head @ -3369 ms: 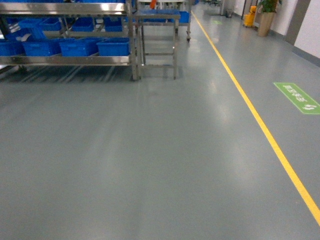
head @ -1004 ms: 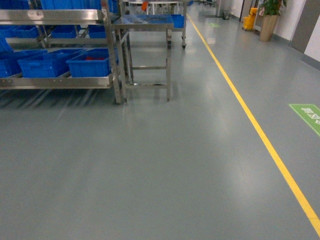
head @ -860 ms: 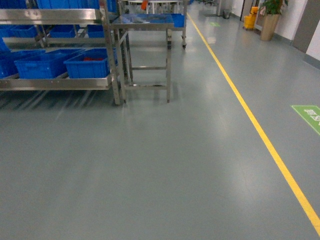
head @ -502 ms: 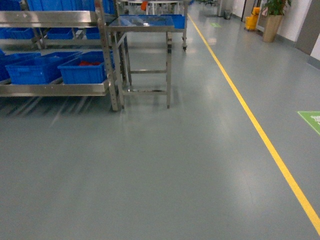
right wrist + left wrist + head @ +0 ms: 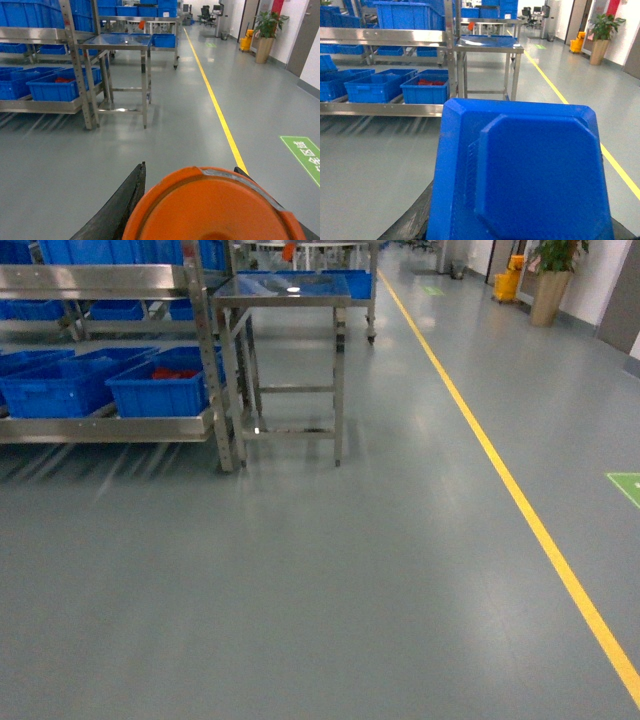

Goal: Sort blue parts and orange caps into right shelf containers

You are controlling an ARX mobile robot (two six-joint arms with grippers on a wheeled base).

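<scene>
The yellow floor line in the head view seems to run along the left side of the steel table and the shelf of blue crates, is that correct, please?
Not quite: the yellow floor line runs on the right side of the steel table and the shelf of blue crates, with bare grey floor between them. The head view shows this, and the right wrist view agrees.

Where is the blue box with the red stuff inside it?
In the head view it sits upper left: the blue crate with red pieces is on the low shelf of the metal rack, at its right end, beside the steel table.
</scene>
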